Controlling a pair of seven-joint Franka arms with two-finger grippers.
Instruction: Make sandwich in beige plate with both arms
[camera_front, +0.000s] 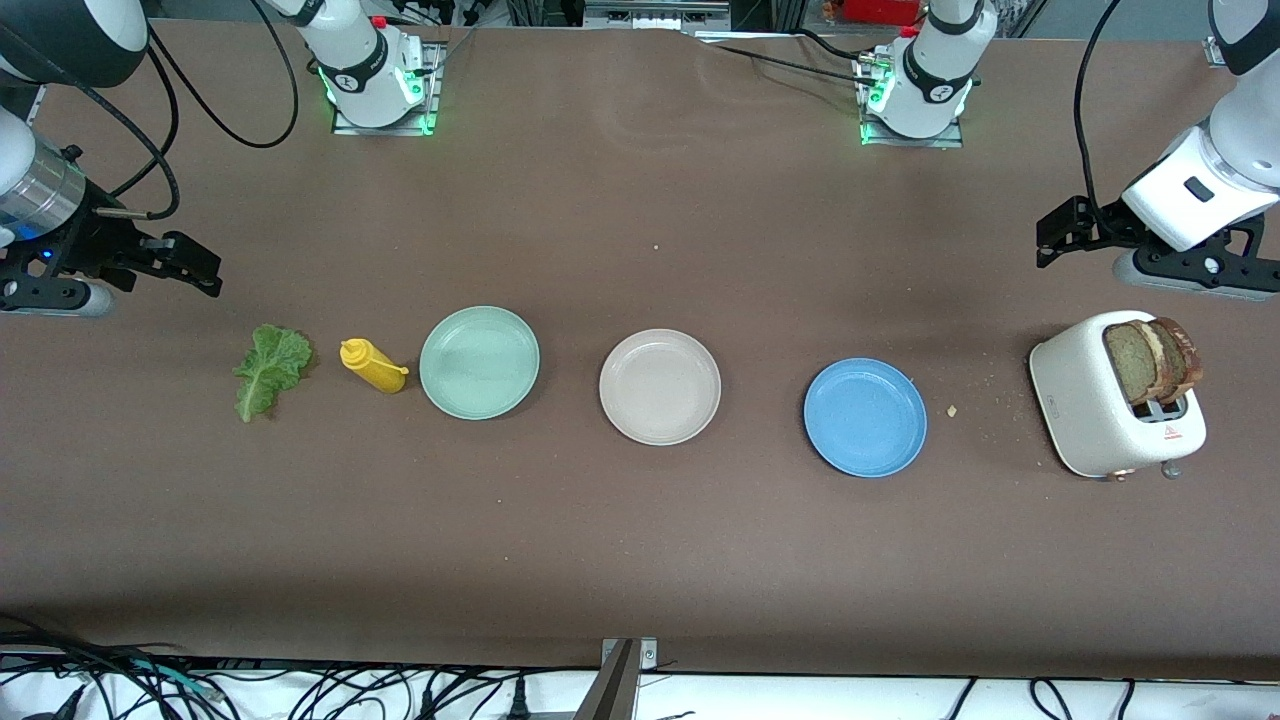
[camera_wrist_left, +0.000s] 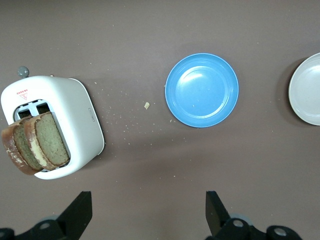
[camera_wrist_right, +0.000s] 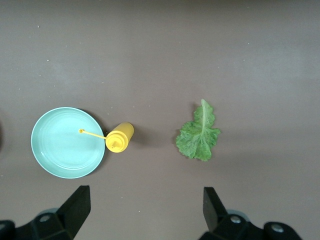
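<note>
The beige plate (camera_front: 660, 386) lies mid-table with nothing on it; its edge shows in the left wrist view (camera_wrist_left: 307, 90). Two brown bread slices (camera_front: 1152, 358) (camera_wrist_left: 35, 142) stand in a white toaster (camera_front: 1085, 405) (camera_wrist_left: 80, 117) at the left arm's end. A green lettuce leaf (camera_front: 270, 368) (camera_wrist_right: 199, 134) lies flat at the right arm's end. My left gripper (camera_front: 1052, 238) (camera_wrist_left: 148, 215) hangs open over bare table by the toaster. Over bare table by the lettuce, my right gripper (camera_front: 200, 268) (camera_wrist_right: 145, 212) is open too. Neither holds anything.
A pale green plate (camera_front: 479, 362) (camera_wrist_right: 67, 142) lies between the beige plate and a yellow squeeze bottle (camera_front: 372, 365) (camera_wrist_right: 119, 137) that stands upright beside the lettuce. A blue plate (camera_front: 865, 416) (camera_wrist_left: 201, 90) sits between the beige plate and the toaster. Crumbs dot the table near the toaster.
</note>
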